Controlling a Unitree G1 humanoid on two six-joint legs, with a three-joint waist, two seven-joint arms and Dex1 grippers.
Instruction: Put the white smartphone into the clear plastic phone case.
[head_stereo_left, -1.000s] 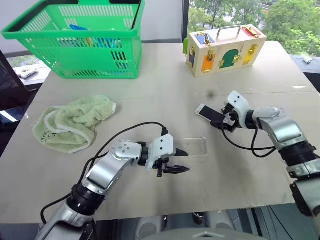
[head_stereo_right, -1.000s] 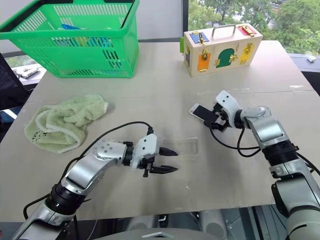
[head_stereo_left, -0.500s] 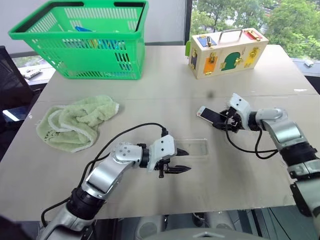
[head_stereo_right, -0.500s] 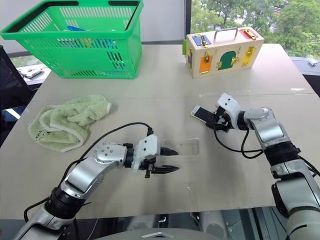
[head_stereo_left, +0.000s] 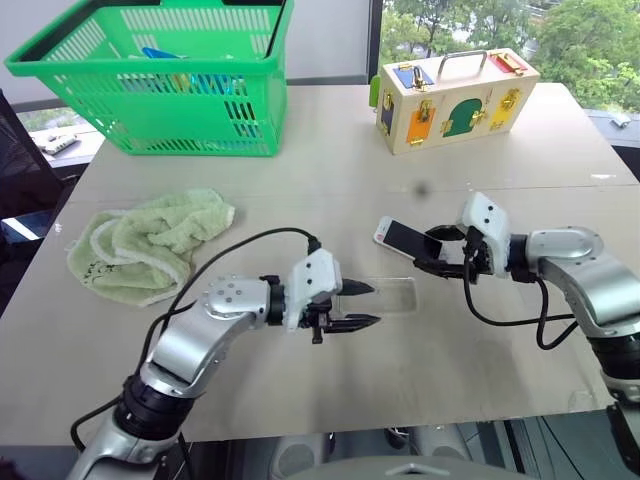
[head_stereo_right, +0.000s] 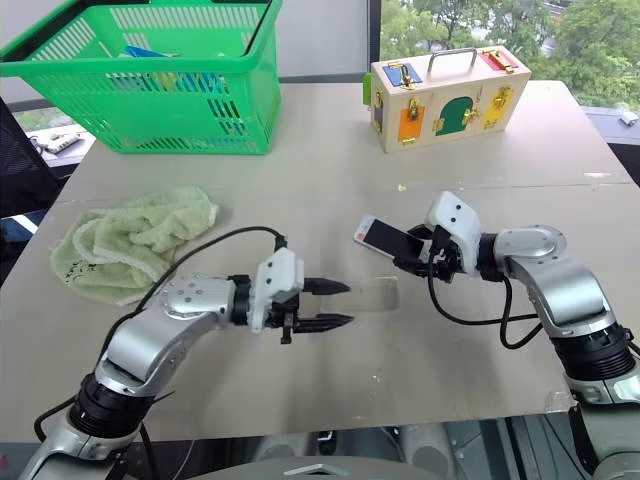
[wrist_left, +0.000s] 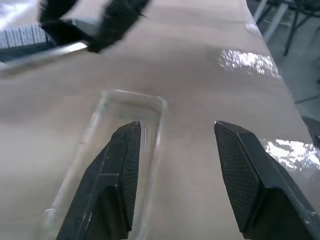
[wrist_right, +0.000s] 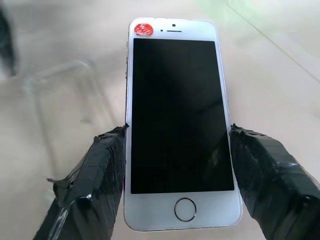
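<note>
Since a second ago the right gripper (head_stereo_left: 432, 252) has carried the white smartphone (head_stereo_left: 400, 238), pinched by its edges, left toward the clear plastic phone case (head_stereo_left: 392, 296) lying on the table by the spread-open, empty left gripper (head_stereo_left: 364, 305), so insertion's still left.

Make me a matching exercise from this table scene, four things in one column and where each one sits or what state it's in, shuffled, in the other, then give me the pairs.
Things:
1. white smartphone with a dark glass screen
2. clear plastic phone case
3. crumpled pale green towel
4. wooden latch box with coloured doors

Places or states:
A. lying flat on the table, just ahead of the left tool
B. standing at the table's far edge, right of the green plastic basket
C. held off the table between the right tool's fingers
D. heaped on the left side of the table

Pairs: 1-C, 2-A, 3-D, 4-B
</note>
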